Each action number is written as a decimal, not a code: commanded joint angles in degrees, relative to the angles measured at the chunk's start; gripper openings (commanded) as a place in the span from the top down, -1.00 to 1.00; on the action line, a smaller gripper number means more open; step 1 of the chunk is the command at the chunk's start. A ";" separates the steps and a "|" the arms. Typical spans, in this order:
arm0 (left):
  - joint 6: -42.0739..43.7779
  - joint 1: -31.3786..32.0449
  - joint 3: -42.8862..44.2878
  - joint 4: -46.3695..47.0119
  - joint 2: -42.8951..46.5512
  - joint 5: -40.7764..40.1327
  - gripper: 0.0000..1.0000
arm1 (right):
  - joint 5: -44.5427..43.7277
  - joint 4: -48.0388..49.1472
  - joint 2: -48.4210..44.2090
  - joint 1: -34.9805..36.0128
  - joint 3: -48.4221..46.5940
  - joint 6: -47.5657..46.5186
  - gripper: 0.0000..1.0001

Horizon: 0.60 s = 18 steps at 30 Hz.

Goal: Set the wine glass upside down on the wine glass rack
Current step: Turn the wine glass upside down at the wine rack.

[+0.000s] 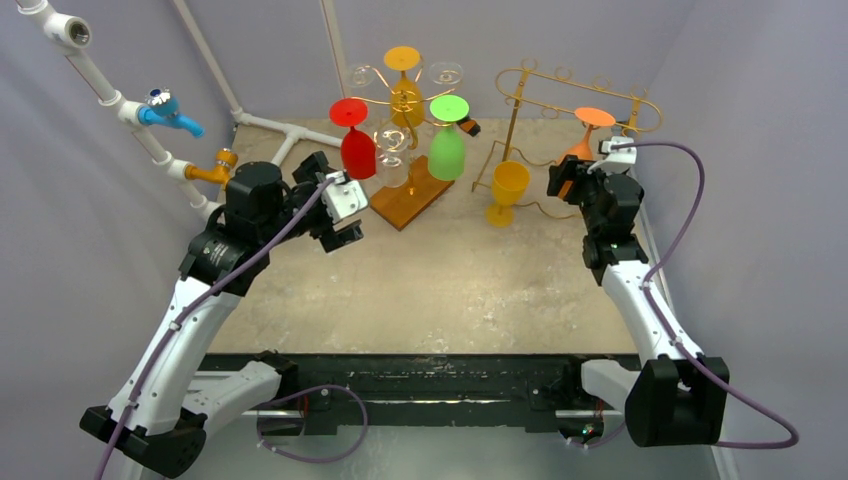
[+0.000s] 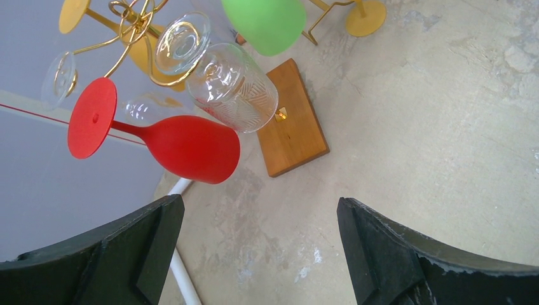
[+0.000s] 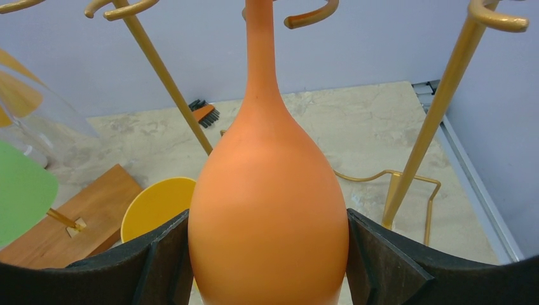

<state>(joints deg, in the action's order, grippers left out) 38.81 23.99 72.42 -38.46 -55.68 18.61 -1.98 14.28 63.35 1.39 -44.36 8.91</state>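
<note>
Top view: at the far right corner of the worktop (image 1: 450,290), the right gripper (image 1: 571,172) is reaching into the gold wine glass rack (image 1: 511,130). It is holding the orange wine glass (image 1: 579,152) upside down, its round foot sitting up at rail level. Near the far left, the left gripper (image 1: 340,215) is hovering beside a second rack (image 1: 405,95) loaded with glasses.

Left wrist view: the left gripper's (image 2: 260,254) fingers (image 2: 133,254) are standing wide apart, holding nothing. A red glass (image 2: 184,146) is hanging ahead.

Right wrist view: the right gripper's (image 3: 268,260) fingers (image 3: 381,267) are pressing against both sides of the orange wine glass's (image 3: 267,190) bowl. The stem is rising between the rack's (image 3: 436,108) hooks; whether the foot is resting on them cannot be seen here.

The hanging step appears nearly done. The next move probably calls for spreading the fingers gently and backing straight off, without dragging the glass.
</note>
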 commanded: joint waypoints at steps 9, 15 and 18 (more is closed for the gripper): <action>0.70 0.01 -0.05 1.42 0.91 -0.95 -1.00 | -0.53 4.22 2.50 -0.91 -1.53 -1.26 -0.03; 0.74 0.01 0.26 1.19 0.66 -0.86 -1.00 | -1.73 5.39 4.52 -1.04 -2.22 -1.02 -0.09; 0.72 0.01 0.26 1.01 0.75 -0.84 -1.00 | -2.90 5.89 4.97 -1.04 -2.18 -0.46 -0.21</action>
<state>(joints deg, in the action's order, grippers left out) 38.85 23.99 72.27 -38.46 -55.37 18.20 -2.55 16.99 68.31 0.69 -44.36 8.73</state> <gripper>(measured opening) 0.996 0.801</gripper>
